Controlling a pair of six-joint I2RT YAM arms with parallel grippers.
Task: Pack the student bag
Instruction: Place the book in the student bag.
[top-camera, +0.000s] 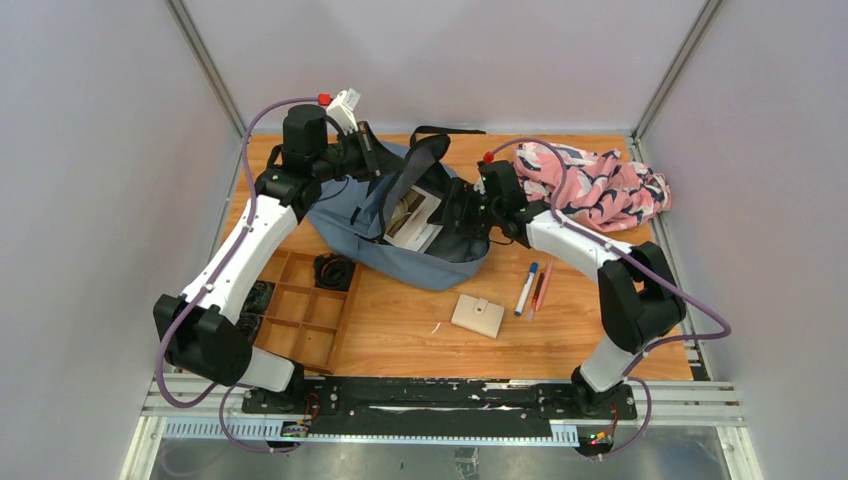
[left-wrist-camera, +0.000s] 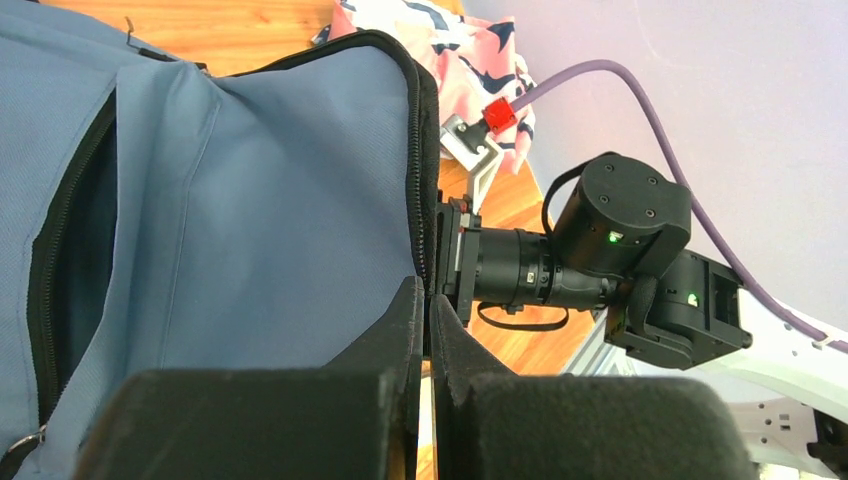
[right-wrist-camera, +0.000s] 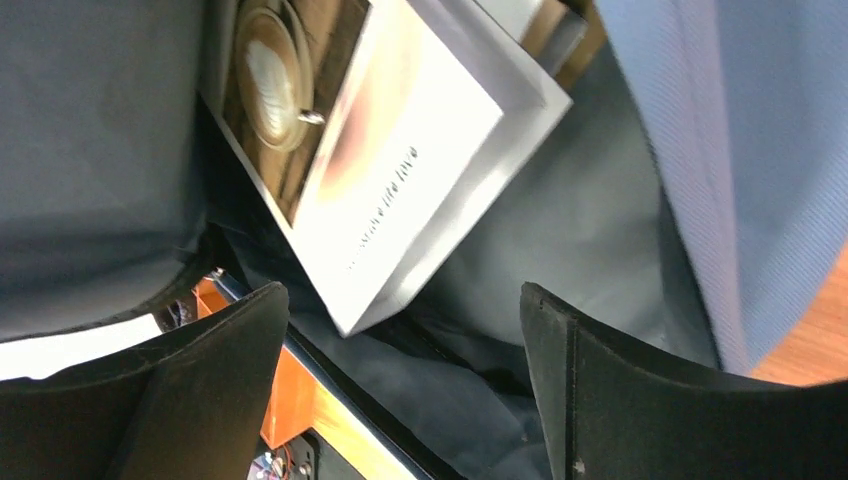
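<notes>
Bag position: bag lies in the upper middle of the worktop, mouth open towards the right.
Top view only: book sits inside the bag mouth. Both arms meet at the bag, one on each side.
Left wrist view only: left hand is clenched on the bag's zip rim, fingers pressed together with the rim between them. A pocket slit gapes at the left of the frame.
Right wrist view only: right hand is released, fingers well apart over the bag's dark lining, touching nothing. The book lies tilted, its cover showing a coffee cup. The title is blurred.
Tray: tray, lower left, has wooden compartments. Small dark contents, cannot tell what.
Loose on worktop: cloth upper right; pens and a beige case below the bag.
</notes>
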